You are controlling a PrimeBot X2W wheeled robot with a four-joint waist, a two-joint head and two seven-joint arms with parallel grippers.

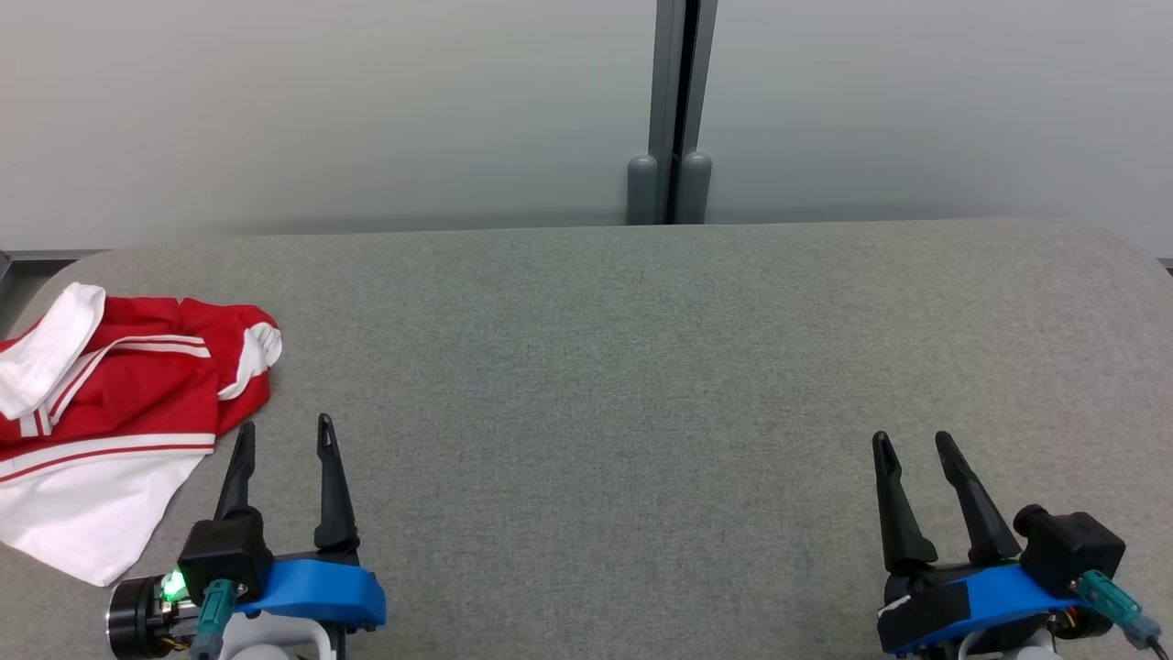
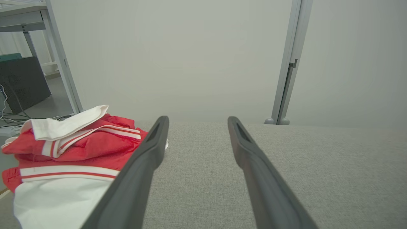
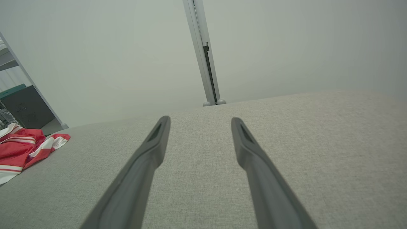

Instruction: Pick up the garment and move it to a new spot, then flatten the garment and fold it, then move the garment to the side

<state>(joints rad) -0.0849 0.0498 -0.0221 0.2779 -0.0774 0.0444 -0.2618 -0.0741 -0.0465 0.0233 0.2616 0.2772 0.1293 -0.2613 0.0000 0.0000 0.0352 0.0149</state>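
A crumpled red and white garment [image 1: 110, 403] lies bunched at the left edge of the grey fabric table [image 1: 641, 367]. My left gripper [image 1: 284, 438] stands open just right of the garment's lower edge, its left finger close to the cloth, nothing between the fingers. In the left wrist view the garment [image 2: 70, 152] sits left of the open left gripper [image 2: 197, 122]. My right gripper [image 1: 912, 445] is open at the lower right, far from the garment. The right wrist view has the garment [image 3: 22, 148] at its far left, and the right gripper [image 3: 200, 122] open over bare table.
A pale wall with a grey vertical post [image 1: 674, 110] stands behind the table's far edge. Left of the table, a metal shelf frame [image 2: 60, 57] and a dark box [image 2: 22, 82] stand on the floor.
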